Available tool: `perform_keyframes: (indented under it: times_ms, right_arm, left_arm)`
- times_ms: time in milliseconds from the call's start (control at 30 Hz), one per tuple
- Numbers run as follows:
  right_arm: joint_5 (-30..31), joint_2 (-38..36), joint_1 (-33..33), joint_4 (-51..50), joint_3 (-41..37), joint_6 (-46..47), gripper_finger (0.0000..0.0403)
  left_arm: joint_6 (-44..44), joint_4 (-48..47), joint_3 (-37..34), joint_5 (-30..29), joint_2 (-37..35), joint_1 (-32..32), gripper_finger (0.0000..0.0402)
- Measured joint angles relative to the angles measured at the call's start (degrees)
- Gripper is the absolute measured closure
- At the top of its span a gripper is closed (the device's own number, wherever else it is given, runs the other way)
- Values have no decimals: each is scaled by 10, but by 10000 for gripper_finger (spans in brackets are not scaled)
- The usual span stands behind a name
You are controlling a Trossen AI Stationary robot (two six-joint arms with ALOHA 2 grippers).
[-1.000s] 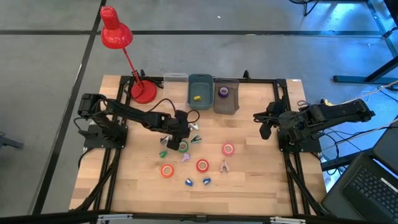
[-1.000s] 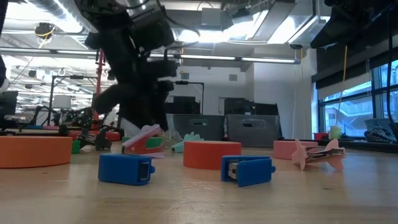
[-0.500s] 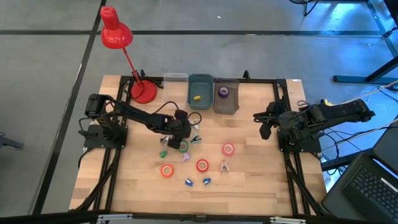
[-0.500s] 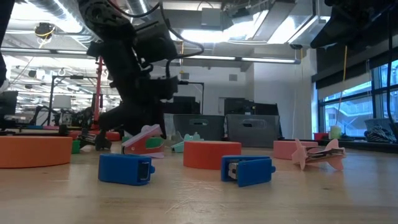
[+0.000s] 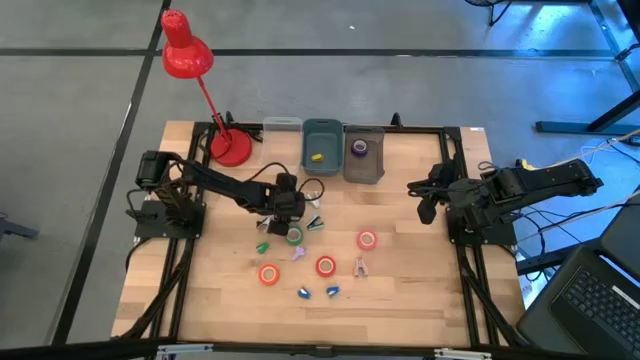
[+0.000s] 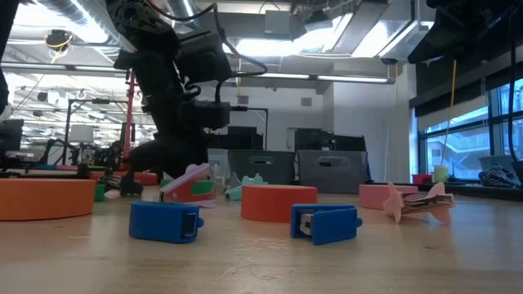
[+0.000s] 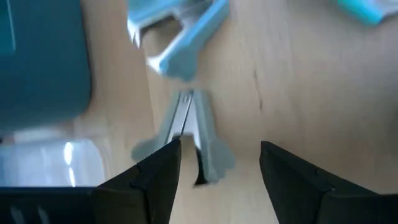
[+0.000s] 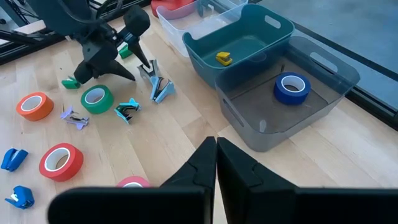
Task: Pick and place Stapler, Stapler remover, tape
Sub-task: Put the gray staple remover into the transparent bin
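One grey staple remover [image 7: 186, 134] is lying flat on the counter [image 7: 298, 93] between the released left hand [image 7: 221, 171] fingers. It is looking light, rigid and liable to skid, so gripping across its narrow hinged body appears best. The right hand [image 8: 216, 163] is waiting clenched and empty.

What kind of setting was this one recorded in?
Most likely a robotics lab or workshop: a wooden table with two fixed arms stands on a bare concrete floor, and the low view shows an open room behind with exposed ceiling ducts and large windows.
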Motion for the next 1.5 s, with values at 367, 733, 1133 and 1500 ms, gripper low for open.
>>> perform_keyframes:
  times_ms: [367, 733, 1133, 1500]
  right_arm:
    - [0, 0, 0, 0, 0, -12, 386]
    - [0, 0, 0, 0, 0, -12, 386]
    - [0, 0, 0, 0, 0, -12, 386]
    - [0, 0, 0, 0, 0, -14, 386]
  left_arm:
    - [-37, -21, -2, 8, 1, 4, 205]
    - [-117, -14, -3, 49, 2, 54, 386]
    - [-122, 9, -2, 81, 2, 63, 401]
    - [-121, -42, 3, 26, -83, 44, 401]
